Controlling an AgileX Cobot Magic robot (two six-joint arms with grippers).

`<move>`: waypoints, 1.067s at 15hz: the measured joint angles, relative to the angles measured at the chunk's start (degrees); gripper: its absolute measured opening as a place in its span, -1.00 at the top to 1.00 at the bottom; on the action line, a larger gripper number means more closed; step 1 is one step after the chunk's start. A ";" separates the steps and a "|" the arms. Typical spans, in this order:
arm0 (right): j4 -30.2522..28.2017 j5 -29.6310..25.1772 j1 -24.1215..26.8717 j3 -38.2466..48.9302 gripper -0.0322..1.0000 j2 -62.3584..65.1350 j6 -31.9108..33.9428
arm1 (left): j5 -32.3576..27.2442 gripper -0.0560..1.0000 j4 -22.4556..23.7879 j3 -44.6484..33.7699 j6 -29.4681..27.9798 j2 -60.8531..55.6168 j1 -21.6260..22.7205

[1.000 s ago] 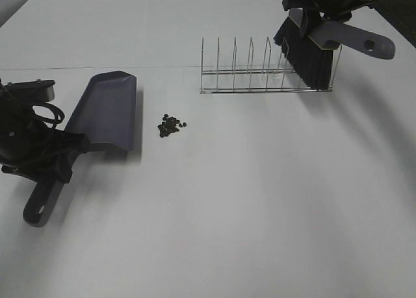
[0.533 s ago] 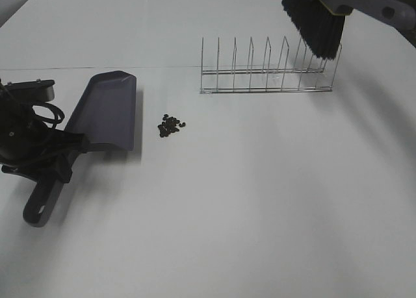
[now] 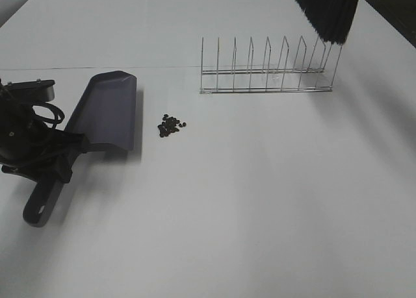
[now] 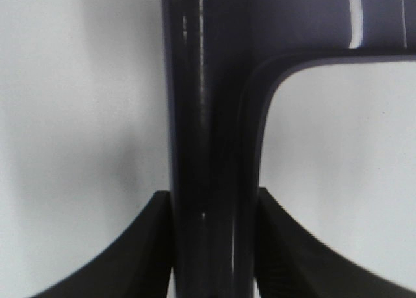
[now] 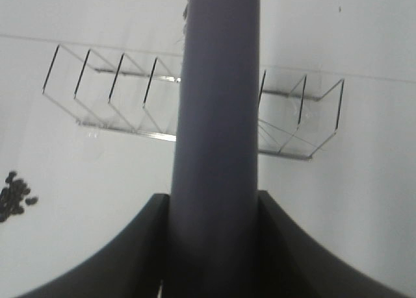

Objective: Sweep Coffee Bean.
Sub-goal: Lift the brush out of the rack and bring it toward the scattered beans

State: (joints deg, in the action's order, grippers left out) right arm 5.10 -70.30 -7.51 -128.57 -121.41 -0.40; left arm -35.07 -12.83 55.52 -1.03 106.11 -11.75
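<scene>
A small pile of dark coffee beans [image 3: 171,124] lies on the white table, just right of the grey-purple dustpan [image 3: 107,110]; the beans also show in the right wrist view [image 5: 13,195]. My left gripper [image 3: 65,156] is shut on the dustpan's handle [image 4: 211,149], and the pan rests on the table. My right gripper [image 5: 214,246] is shut on the brush's grey handle [image 5: 218,116]. The brush's black bristles [image 3: 328,12] hang above the right end of the wire rack, at the top edge of the high view. The gripper itself is out of that view.
A wire rack [image 3: 266,67] with several upright dividers stands at the back right of the table; it also shows in the right wrist view [image 5: 117,103]. The left arm's black body [image 3: 23,132] sits at the left table edge.
The right gripper has lifted the brush up out of the wire rack and slightly right, so that only its bristles remain in the high view. The left arm and the dustpan have not moved.
</scene>
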 joint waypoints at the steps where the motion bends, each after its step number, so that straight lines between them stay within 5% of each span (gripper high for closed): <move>1: -0.52 0.00 -1.09 4.70 0.33 2.64 0.00 | 0.00 0.25 0.06 0.00 0.00 0.00 0.00; 5: -2.64 -0.06 -10.71 23.55 0.33 7.33 0.40 | 0.11 0.25 1.72 0.00 0.00 0.00 0.00; 16: -4.53 10.83 -14.27 31.68 0.33 7.39 4.53 | 2.06 0.25 5.90 -4.64 -5.04 -0.06 -1.15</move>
State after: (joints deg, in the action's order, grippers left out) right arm 0.57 -59.47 -21.77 -96.89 -114.02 4.13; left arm -33.00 -6.93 50.88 -6.07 106.05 -12.89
